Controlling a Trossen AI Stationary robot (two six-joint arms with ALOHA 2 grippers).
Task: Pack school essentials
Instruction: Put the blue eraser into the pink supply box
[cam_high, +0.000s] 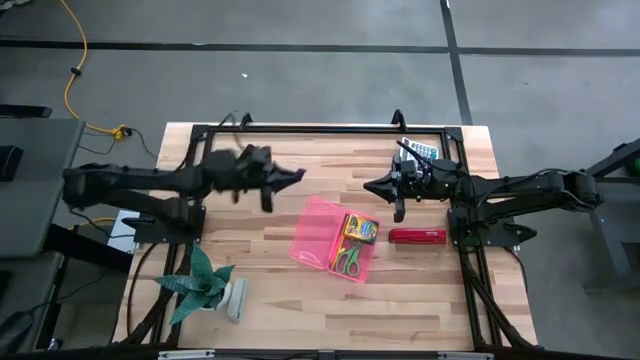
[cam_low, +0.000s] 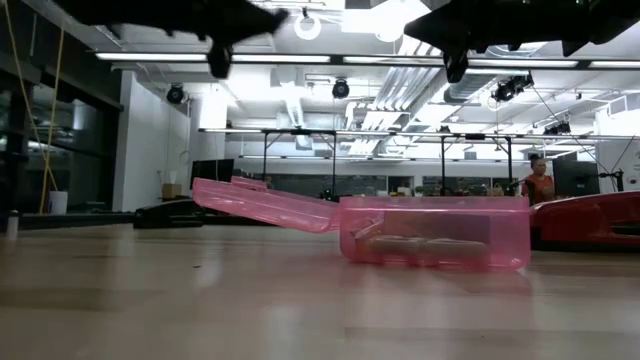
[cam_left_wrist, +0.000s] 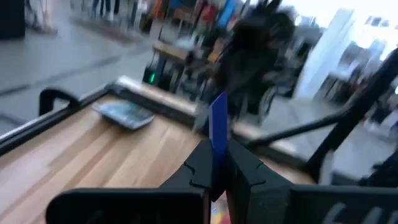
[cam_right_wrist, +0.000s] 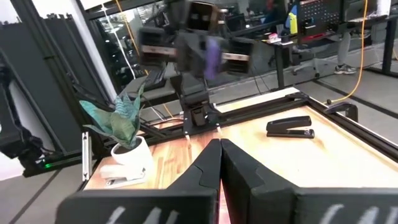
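A: High view shows you the pink case (cam_high: 318, 232) lying open mid-table, crayon box (cam_high: 359, 229) and scissors (cam_high: 346, 259) already inside it.

B: And your grippers?

A: Your left gripper (cam_left_wrist: 214, 175) pinches a thin blue piece (cam_left_wrist: 218, 124) above the table; your right gripper (cam_right_wrist: 219, 151) hovers with fingers pressed together, empty.

B: Handling?

A: The piece is probably light and slippery. Keep your pinch low. The case's thin plastic likely slides easily.
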